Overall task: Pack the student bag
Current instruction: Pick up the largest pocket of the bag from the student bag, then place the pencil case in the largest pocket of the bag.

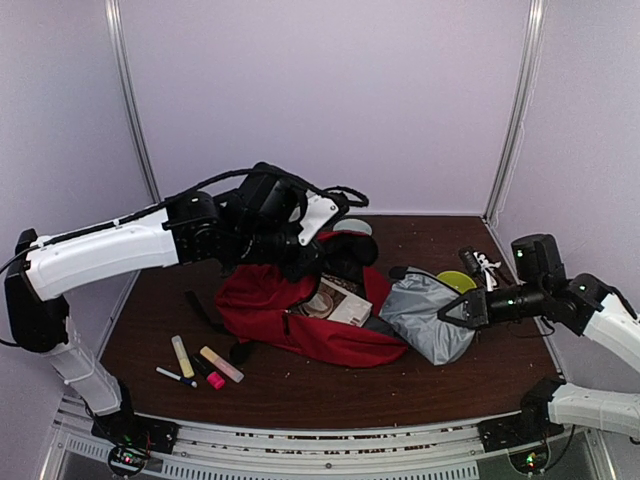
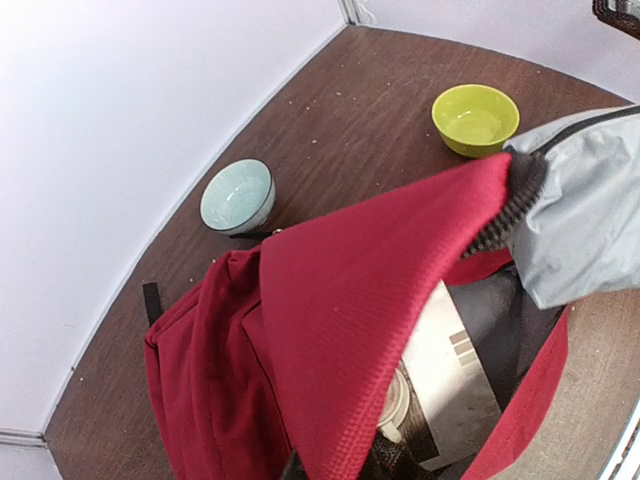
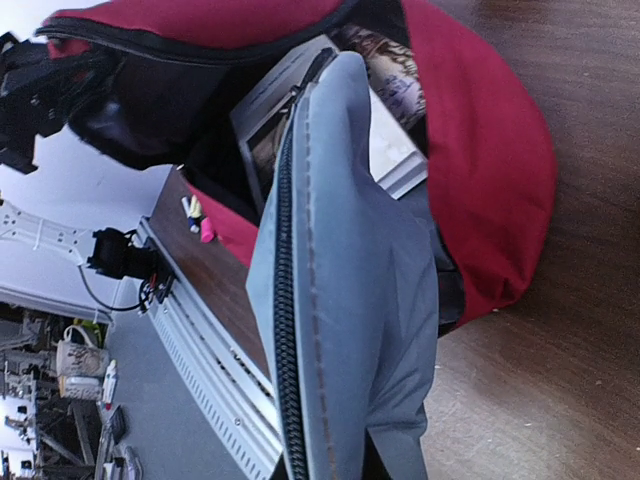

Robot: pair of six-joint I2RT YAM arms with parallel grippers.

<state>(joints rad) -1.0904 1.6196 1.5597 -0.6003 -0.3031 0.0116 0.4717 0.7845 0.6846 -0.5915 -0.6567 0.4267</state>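
Student bag [image 1: 300, 322] lies on its side at centre of the table [image 1: 300, 395], mouth open toward 3 o'clock. Left gripper [image 1: 308, 262] sits over the bag's 12 o'clock rim. Its fingers are hidden under cloth, but the red upper flap [image 2: 370, 300] stands tented up to the wrist, so it reads as clamped on that flap. Right gripper [image 1: 463, 310] holds a separate grey zippered pouch [image 1: 425, 318] at 3 o'clock. In the wrist view that pouch and its zipper [image 3: 285, 330] run straight to the camera, so it is judged pinched too, pads unseen. A flat booklet [image 1: 347, 303] and something round lie inside, identity of the latter unclear. Markers and a pen [image 1: 195, 365] lie loose at the bag's 8 o'clock, apart from it. A yellow-green bowl [image 2: 475, 118] sits near the grey pouch and a pale blue bowl [image 2: 237, 195] near the bag's back edge. Handling judgement: light, limp fabric that will sag and fold shut once released. Best hold is the stitched zipper edge, where the cloth is firmest. Only the left gripper's hold keeps the mouth wide.
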